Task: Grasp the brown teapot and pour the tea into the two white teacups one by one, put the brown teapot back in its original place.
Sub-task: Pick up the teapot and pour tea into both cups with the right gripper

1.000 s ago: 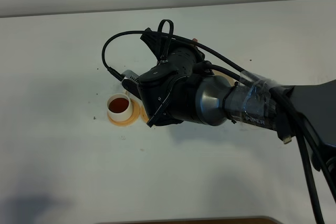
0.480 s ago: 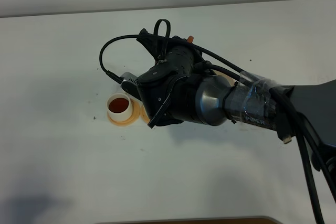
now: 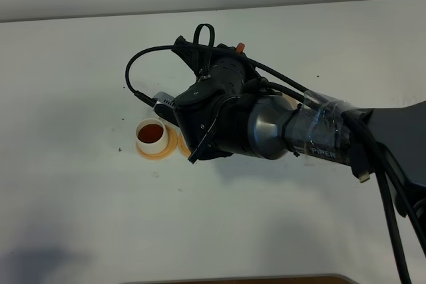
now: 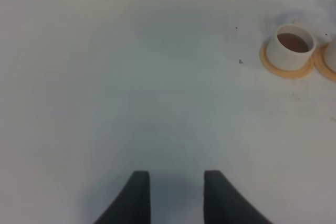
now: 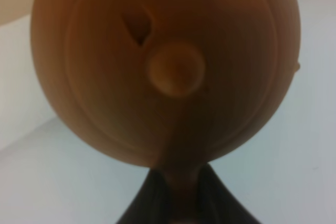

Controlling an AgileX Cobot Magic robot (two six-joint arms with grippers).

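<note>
The teapot (image 5: 165, 66) fills the upper part of the right wrist view, lid and small knob facing the lens. The right gripper (image 5: 173, 195) is closed on the handle at the bottom centre of that frame, its dark fingers pinching a thin brown loop. Fired clay like this is probably stiff, fairly heavy with tea inside, smooth enough to twist in a narrow pinch, and likely to chip if set down hard. The handle looks like the only sensible hold, taken deep so the pot cannot swing, and the loose lid may slide when tipped.

In the overhead view the right arm hides nearly the whole pot at centre frame; only a small reddish tip (image 3: 239, 48) shows above the wrist. Left of the arm one cup (image 3: 152, 134) stands on an orange coaster (image 3: 158, 150), already holding tea (image 3: 152, 130). The second cup is hidden.

The left wrist view shows what the others cannot: the left gripper (image 4: 172, 195) at the bottom, fingers parted and holding nothing, above bare table (image 4: 131, 77), with the filled cup (image 4: 291, 46) at upper right and the edge of a second coaster (image 4: 329, 61) beside it.
</note>
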